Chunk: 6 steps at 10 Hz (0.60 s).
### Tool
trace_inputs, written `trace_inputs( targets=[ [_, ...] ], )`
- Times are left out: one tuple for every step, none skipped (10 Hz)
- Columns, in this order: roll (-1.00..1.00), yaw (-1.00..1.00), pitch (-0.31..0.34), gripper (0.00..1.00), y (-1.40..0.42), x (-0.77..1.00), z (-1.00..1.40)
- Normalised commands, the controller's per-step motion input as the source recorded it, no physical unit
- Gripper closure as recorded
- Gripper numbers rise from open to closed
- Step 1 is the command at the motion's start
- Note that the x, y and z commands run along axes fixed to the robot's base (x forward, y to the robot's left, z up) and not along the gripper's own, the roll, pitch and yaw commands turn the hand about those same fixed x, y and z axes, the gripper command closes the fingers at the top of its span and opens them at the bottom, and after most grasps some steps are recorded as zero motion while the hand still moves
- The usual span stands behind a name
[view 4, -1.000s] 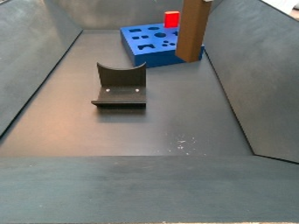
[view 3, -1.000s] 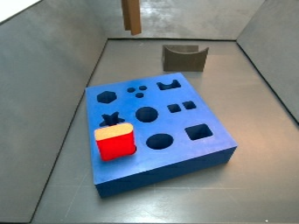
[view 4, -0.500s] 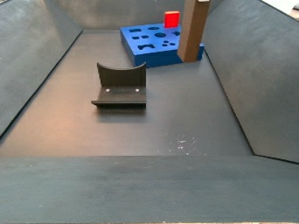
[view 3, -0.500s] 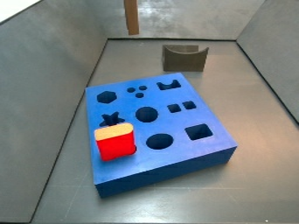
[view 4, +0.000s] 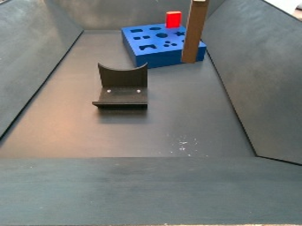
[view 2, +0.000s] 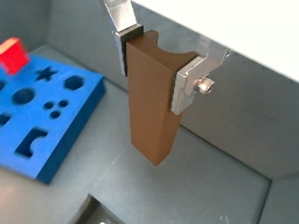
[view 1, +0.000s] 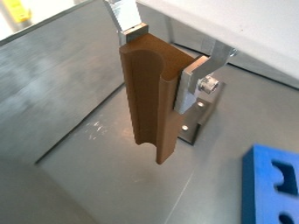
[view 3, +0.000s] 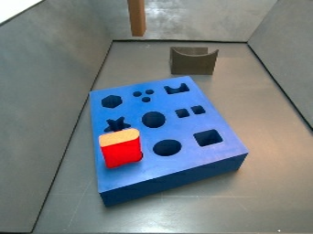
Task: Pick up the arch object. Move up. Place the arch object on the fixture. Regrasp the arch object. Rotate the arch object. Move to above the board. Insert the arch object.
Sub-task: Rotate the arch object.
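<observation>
still in the same spot now, the arch object is hanging upright. claw is clamping its upper end, fingers pressing both sides.

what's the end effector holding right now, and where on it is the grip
The end effector holds the arch object, hanging upright above the floor. The fingers clamp its upper end on opposite sides, and its lower end hangs free.
</observation>
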Motion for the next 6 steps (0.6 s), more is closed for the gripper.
trace_inputs(
  targets=[
    [-0.05,-1.0,0.038,1.0,0.02,0.01,0.0],
    [-0.06,-1.0,0.042,1.0,0.02,0.01,0.0],
    [-0.06,-1.0,0.044,1.0,0.02,0.01,0.0],
    [-0.07,-1.0,0.054,1.0,0.02,0.01,0.0],
    [-0.09,-1.0,0.065,1.0,0.02,0.01,0.0],
    [-0.1,-1.0,0.076,1.0,0.02,0.01,0.0]
  ],
)
